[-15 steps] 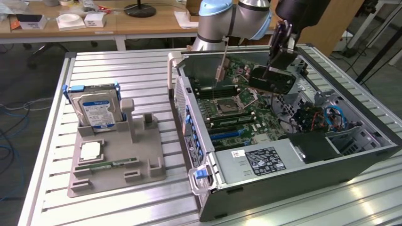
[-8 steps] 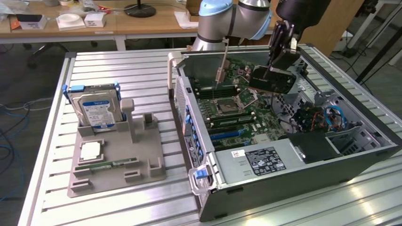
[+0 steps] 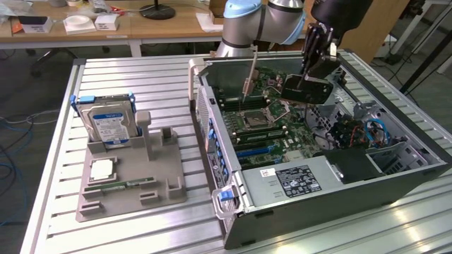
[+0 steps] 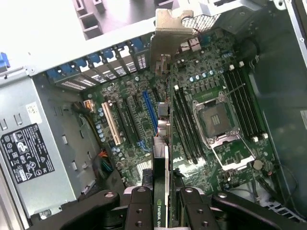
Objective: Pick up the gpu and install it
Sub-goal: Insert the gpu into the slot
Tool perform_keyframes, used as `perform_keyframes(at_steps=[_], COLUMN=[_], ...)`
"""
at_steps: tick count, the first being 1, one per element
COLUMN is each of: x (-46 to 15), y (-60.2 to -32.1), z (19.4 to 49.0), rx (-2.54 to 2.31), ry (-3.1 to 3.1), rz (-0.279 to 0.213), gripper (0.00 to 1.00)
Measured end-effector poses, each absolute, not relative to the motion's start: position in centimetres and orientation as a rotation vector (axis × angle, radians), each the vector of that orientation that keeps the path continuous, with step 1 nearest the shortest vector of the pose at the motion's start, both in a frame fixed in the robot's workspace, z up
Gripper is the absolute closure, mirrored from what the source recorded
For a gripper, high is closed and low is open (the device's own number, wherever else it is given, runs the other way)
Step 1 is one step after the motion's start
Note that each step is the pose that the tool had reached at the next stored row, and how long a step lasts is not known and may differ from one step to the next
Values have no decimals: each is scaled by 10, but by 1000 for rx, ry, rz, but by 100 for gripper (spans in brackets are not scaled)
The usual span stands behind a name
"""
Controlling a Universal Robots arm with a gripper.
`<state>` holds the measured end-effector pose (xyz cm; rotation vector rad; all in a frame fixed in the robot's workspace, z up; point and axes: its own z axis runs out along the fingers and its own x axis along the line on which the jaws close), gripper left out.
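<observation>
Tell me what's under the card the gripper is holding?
The green motherboard, with a blue slot close beside the gpu. The strip of board straight beneath the gpu is covered by it.

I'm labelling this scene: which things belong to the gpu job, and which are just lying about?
In the job: gpu, gripped in the pincer; open computer case; motherboard inside it.
Lying about: hard drive, memory stick, both on the grey holder beside the case.
</observation>
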<state>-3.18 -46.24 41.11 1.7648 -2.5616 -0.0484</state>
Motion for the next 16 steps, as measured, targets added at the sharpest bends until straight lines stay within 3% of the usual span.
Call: perform_keyframes(at_steps=[16], x=[-29], y=[-462], z=[411], rx=[1971], ry=[-2403], rz=[-44], gripper=[74])
